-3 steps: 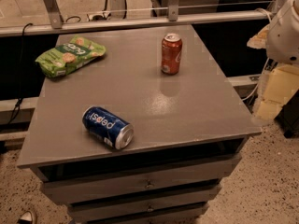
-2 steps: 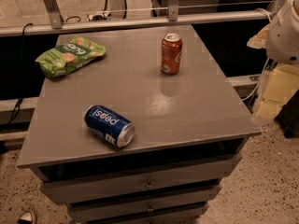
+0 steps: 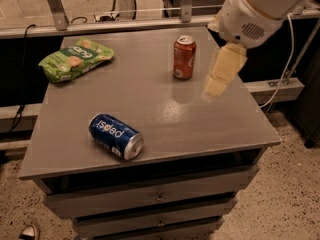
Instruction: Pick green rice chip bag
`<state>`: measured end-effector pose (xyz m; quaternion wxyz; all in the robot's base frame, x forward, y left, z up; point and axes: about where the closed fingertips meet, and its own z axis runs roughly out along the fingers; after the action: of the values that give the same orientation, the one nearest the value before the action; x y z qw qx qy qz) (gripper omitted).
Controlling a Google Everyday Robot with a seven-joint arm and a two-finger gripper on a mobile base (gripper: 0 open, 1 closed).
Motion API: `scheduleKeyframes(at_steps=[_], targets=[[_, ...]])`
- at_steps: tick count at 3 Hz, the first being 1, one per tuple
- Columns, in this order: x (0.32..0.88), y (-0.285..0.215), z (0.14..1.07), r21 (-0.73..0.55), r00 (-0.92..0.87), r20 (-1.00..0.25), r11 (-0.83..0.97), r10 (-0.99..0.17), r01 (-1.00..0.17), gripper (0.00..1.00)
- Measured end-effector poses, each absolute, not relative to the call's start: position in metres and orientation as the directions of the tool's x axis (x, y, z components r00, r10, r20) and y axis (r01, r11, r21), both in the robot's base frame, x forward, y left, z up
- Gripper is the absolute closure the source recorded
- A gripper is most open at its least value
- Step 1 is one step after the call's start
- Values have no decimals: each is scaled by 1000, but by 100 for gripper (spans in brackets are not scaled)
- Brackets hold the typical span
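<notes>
The green rice chip bag [image 3: 75, 59] lies flat at the table's far left corner, bright green with white lettering and pale round cakes pictured on it. My gripper [image 3: 221, 73], a cream-coloured piece hanging from the white arm [image 3: 255, 11], hovers above the right part of the table, just right of the red-orange soda can [image 3: 184, 58]. It is far to the right of the bag and holds nothing that I can see.
A blue Pepsi can [image 3: 116, 136] lies on its side near the front left of the grey table [image 3: 160, 109]. The red-orange can stands upright at the back centre. Drawers sit below the tabletop. A metal rail and cables run behind.
The arm and gripper have moved left, from beyond the table's right edge to above its right part. The bag and both cans have not moved.
</notes>
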<state>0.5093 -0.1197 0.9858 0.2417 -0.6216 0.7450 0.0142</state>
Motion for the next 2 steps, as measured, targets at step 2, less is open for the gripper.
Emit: scheduleKeyframes(at_steps=[2], targets=[[579, 11, 992, -323, 19, -525, 178, -851, -929, 0]])
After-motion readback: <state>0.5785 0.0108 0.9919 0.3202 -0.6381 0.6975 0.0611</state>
